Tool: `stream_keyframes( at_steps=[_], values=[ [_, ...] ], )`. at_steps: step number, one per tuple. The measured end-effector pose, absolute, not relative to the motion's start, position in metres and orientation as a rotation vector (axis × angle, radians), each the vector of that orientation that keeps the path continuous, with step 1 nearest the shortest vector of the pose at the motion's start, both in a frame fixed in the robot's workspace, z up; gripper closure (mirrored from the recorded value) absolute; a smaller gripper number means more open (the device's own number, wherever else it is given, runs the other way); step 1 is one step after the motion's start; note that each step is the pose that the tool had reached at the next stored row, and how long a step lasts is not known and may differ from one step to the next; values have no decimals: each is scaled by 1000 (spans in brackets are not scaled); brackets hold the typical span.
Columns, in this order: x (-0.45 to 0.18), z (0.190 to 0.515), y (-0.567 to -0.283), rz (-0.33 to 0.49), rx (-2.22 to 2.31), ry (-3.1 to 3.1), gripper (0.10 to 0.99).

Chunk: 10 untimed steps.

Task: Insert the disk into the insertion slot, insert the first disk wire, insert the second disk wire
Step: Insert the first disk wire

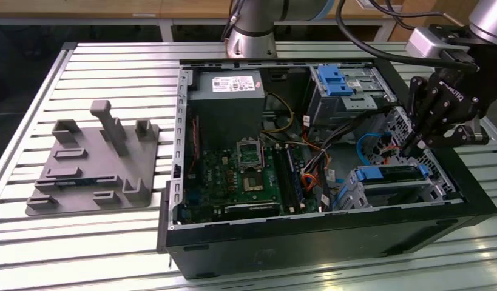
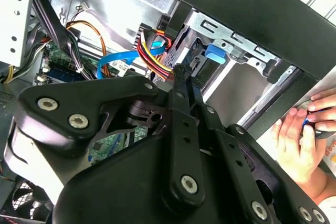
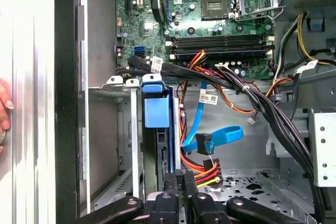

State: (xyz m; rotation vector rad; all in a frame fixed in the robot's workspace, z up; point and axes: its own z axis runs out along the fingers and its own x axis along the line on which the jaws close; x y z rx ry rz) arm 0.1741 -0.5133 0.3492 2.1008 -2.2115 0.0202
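- I see the disk sitting inside the insertion slot. The slot is in the corner of the computer case near the bench edge on the exterior view's right. So I think the first step is done.
- My pincer is down in the case, just beside the back of the disk. Its fingers are pressed close together on the end of the first disk wire. That wire runs right up to the tips.
- I think this wire is the one being put in now. I cannot say if it is all the way in.
- The second disk wire hangs in a loose loop near the first one. Its dark plug hangs free, so that step is left to do.
- The fingers hide the little black plug of the first wire. The socket on the disk is hidden too.
- A person's hand rests outside the case, cut off at the picture's edge.
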Motion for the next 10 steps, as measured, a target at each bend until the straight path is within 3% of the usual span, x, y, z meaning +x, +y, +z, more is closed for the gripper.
stream_keyframes(
  at_steps=[10],
  values=[
    [174,348,-519,20,2101,-2211,925]
  ],
)
